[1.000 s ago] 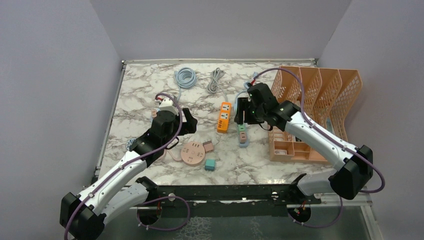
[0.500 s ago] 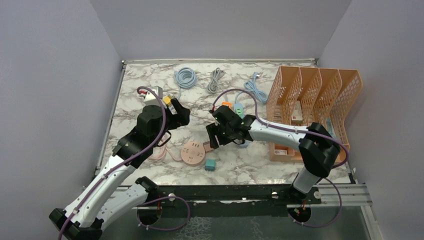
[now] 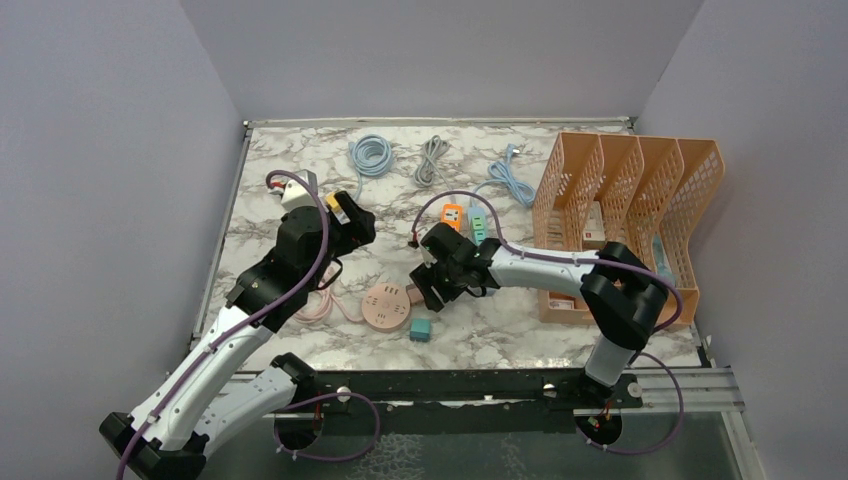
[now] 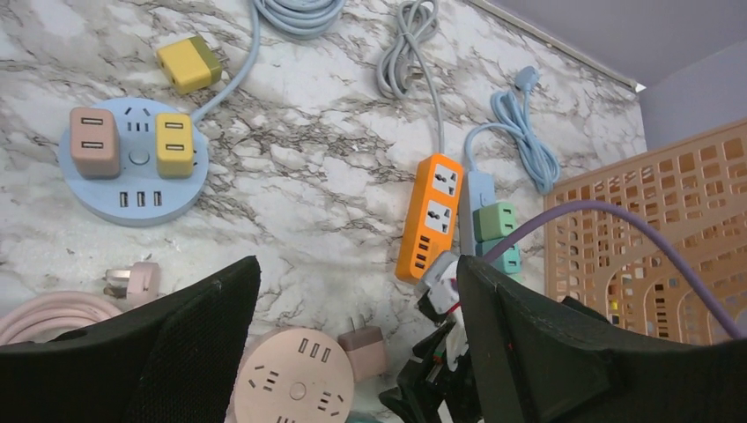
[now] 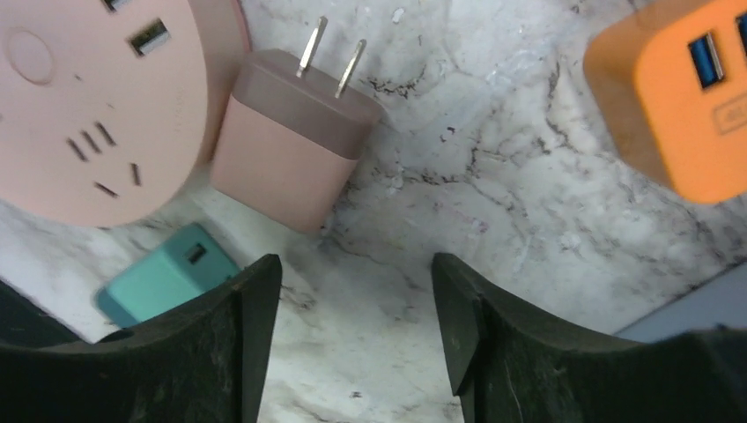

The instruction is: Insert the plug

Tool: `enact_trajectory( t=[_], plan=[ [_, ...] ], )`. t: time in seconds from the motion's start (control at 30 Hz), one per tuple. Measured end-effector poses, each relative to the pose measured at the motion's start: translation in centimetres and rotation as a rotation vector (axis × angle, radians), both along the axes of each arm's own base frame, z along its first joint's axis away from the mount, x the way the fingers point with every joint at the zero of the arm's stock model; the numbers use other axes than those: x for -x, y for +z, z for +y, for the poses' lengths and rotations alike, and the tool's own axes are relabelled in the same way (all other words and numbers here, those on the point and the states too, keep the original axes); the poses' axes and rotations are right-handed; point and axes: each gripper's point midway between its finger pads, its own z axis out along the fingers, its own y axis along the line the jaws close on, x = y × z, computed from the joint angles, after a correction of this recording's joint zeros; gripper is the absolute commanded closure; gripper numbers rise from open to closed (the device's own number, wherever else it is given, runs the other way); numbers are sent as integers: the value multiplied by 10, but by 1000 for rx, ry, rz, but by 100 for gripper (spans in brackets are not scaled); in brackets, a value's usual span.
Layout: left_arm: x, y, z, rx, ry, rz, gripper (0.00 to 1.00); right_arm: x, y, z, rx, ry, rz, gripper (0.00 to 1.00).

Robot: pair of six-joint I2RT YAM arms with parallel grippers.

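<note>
Pink plug (image 5: 286,145) beside round socket (image 5: 88,106), teal plug (image 5: 167,282) near, orange strip (image 5: 678,106) apart

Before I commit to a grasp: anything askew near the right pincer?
The pink plug lies on its side beside the round pink socket, prongs pointing along the table, not plugged in. Nothing looks damaged.
</note>
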Motion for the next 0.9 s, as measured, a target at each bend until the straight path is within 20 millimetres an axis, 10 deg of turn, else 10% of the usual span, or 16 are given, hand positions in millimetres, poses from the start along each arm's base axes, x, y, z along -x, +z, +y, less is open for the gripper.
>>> enact_trajectory(
  t=[0.37, 0.9],
  plan=[
    [-9, 47, 10, -50, 28, -97, 16, -15, -7, 42, 3, -3, -48, 36],
    [-8, 46, 16, -119, 22, -114, 16, -48, -7, 46, 36, -357, -84, 64]
  ],
)
